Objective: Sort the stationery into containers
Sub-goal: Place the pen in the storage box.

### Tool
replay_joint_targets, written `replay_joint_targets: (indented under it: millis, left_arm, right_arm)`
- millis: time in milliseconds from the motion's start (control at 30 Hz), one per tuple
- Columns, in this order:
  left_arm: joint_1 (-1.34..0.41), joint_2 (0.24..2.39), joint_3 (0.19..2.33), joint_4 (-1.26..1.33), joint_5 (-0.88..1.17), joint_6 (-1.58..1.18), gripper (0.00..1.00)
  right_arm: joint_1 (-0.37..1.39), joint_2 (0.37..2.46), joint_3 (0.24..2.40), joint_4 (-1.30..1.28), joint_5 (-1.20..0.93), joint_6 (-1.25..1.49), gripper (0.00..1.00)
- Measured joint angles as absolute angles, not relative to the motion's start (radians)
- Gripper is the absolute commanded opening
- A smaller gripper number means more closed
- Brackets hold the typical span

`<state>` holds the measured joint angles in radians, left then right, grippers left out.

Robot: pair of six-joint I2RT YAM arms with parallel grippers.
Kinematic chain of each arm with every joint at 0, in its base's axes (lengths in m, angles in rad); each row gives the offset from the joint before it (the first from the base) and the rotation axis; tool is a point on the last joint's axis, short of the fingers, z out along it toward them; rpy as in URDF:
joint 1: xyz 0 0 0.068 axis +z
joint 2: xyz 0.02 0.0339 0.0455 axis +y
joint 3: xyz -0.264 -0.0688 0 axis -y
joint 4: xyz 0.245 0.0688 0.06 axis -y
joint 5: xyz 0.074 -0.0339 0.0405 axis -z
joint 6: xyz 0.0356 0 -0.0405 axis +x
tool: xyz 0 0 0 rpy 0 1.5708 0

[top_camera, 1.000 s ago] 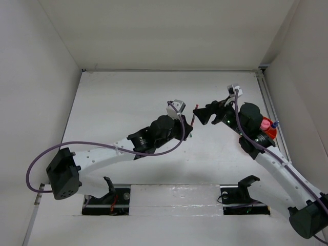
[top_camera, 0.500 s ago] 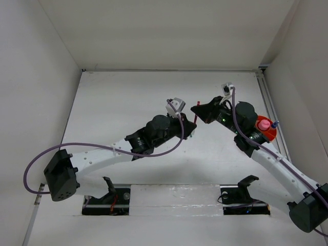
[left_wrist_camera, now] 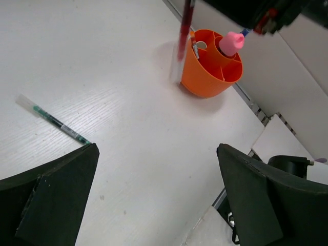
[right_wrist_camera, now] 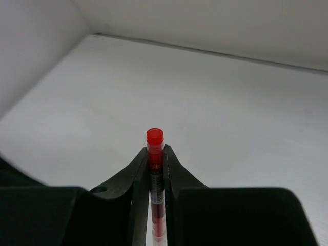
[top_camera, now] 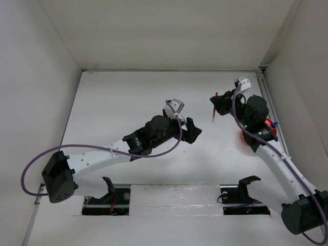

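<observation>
Tightly clamped in the right claw (right_wrist_camera: 155, 156), the thin red pen (right_wrist_camera: 155, 138) shows a clear lower barrel.

Red pen (left_wrist_camera: 184, 28) — top cut off.

One orange tub (left_wrist_camera: 205, 84) stands on the tabletop (left_wrist_camera: 118, 66), its inside split by divider walls. There are two pens: one red pen (left_wrist_camera: 185, 25), held upright in the air well left of the tub, and one green pen (left_wrist_camera: 56, 122), lying flat well apart from the tub. Inside the tub are one pink-capped cylinder (left_wrist_camera: 230, 42) and one blue-tipped item (left_wrist_camera: 246, 33), mostly hidden. Two robot arms show: the left arm (top_camera: 128, 146) and the right arm (top_camera: 271, 159).
</observation>
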<state>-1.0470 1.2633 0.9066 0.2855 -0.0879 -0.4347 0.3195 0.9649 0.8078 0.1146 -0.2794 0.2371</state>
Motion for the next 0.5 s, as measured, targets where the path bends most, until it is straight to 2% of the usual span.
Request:
replay_joint_targets:
  millis: [267,500]
  left_arm:
    - [-1.047,1.157,0.857,0.145,-0.168,-0.519,1.00]
    - [-1.040,1.155,0.857,-0.032,-0.237,-0.621,1.00]
  right_arm:
    - [0.092,0.996,0.880,-0.041,-0.153,-0.060,0.00]
    - [-0.026,1.028,0.873,-0.075,-0.111,-0.172,0.00]
